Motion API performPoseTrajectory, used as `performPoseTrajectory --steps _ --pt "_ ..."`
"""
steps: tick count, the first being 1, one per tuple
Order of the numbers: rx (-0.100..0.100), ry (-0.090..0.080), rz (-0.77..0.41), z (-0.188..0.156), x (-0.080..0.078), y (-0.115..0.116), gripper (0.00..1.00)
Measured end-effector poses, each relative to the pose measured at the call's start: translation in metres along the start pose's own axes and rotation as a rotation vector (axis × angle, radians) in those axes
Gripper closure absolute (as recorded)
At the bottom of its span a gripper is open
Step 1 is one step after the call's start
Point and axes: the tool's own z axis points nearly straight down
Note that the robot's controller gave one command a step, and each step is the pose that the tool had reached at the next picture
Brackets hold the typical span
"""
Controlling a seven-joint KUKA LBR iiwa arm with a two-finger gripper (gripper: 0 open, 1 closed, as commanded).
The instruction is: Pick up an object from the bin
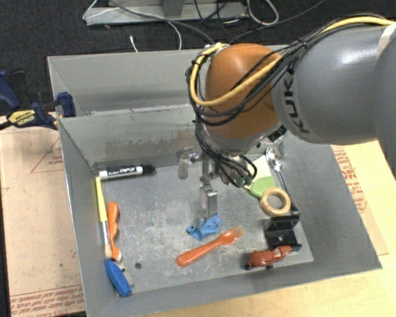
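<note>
Bin [154, 214]: grey metal, scuffed floor, loose bits spread around me.
Gripper [208, 205]: low over the mid-floor, under my orange wrist cover [237, 91]. Clenched or released: can't tell from this angle.
Blue piece [204, 227]: small and angular, right at my tip, on its view-lower side. Touching or a gap: can't tell.
Orange spoon [208, 247]: just past the blue piece, lying slantwise on the floor.
Tape roll [275, 201]: near, view-right of me, with a green scrap [260, 185] just beside it.
Black block [282, 231]: view-below the roll.
Red-brown thing [267, 257]: past the block, near the wall.
Black marker [125, 172]: well apart, up and view-left of me.
Yellow pencil [99, 199], orange pen [112, 229], blue lump [117, 277]: farthest out, along the view-left wall.
</note>
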Motion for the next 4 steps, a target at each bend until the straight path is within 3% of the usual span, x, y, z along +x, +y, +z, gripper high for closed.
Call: performPoseTrajectory --steps 1,2,3,4 --pt "0.000 0.000 -0.098 0.012 0.034 -0.046 0.00" --pt "-0.003 0.001 -0.358 0.040 0.038 -0.047 0.00" --pt "-0.002 0.000 -0.468 0.103 0.036 -0.039 0.00" --pt "0.000 -0.009 -0.618 0.098 0.020 -0.037 1.00"
